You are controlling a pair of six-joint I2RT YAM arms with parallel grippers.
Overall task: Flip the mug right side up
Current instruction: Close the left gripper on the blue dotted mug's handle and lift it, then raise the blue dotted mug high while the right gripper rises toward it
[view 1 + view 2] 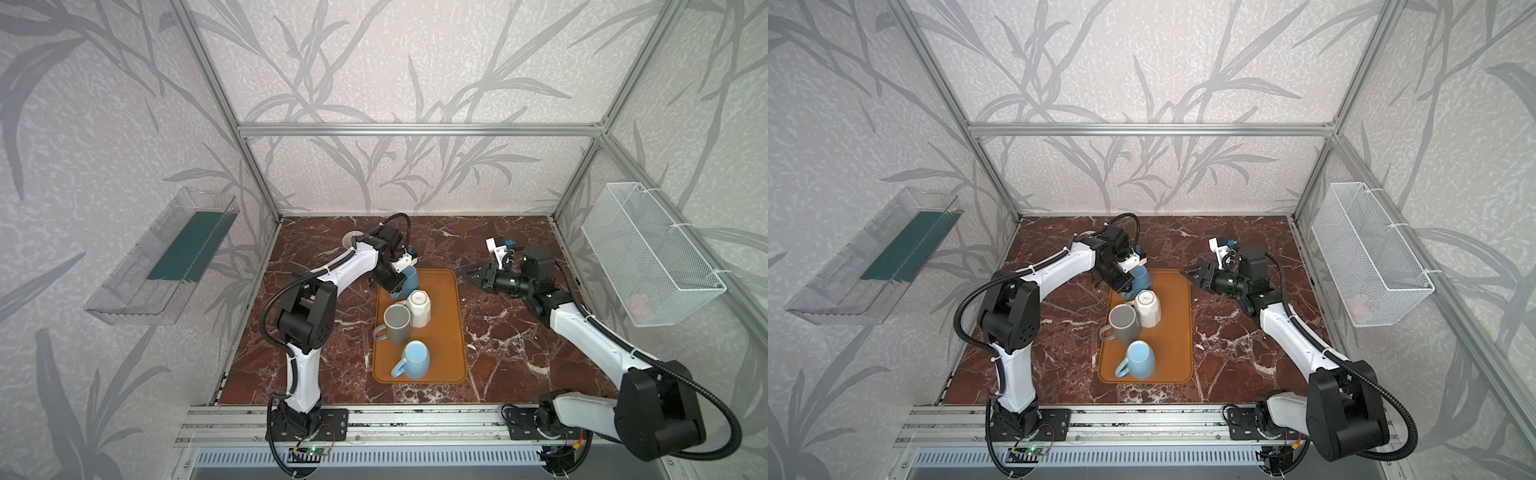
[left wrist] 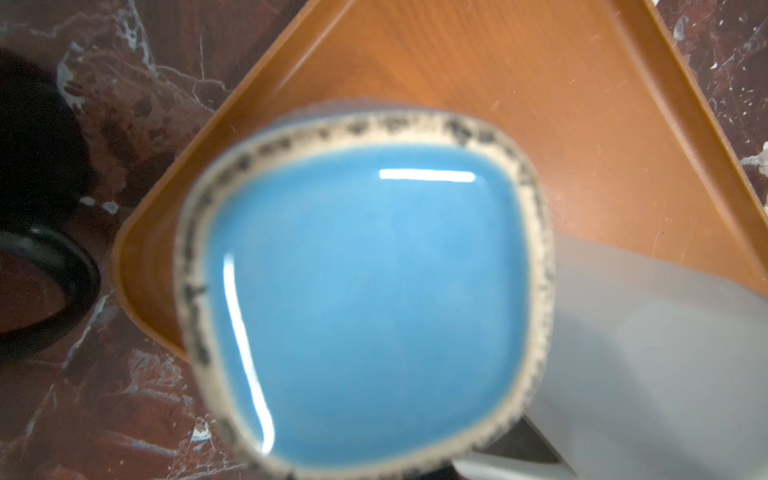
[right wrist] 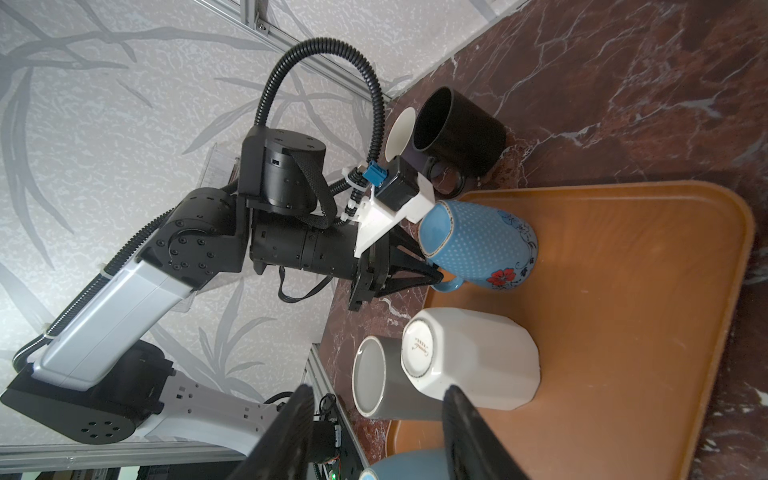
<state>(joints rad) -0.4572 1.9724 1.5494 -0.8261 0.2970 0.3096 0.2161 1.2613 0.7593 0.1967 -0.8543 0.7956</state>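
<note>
Dotted blue mug [image 3: 473,245] sits upside down at the far left corner of the orange tray [image 1: 444,332], rim toward the tray floor and glazed base facing up. The base fills the left wrist view, blurred. Cannot tell whether the rim is fully seated or slightly lifted.

Left gripper [image 3: 430,276]: jaws narrow, pinched onto the mug's handle, as seen in the right wrist view.

Right gripper [image 1: 464,275]: jaws apart, nothing between them. It hangs over the table [image 1: 519,332] just beside the tray's far right edge, pointing toward the tray.

Also on the tray:
- A white mug [image 1: 419,307], base up, touches a grey mug [image 1: 397,324].
- A light blue mug [image 1: 415,359] is nearest the robot.

Off the tray, near its far left corner, a black mug [image 3: 457,133] stands open end up.
</note>
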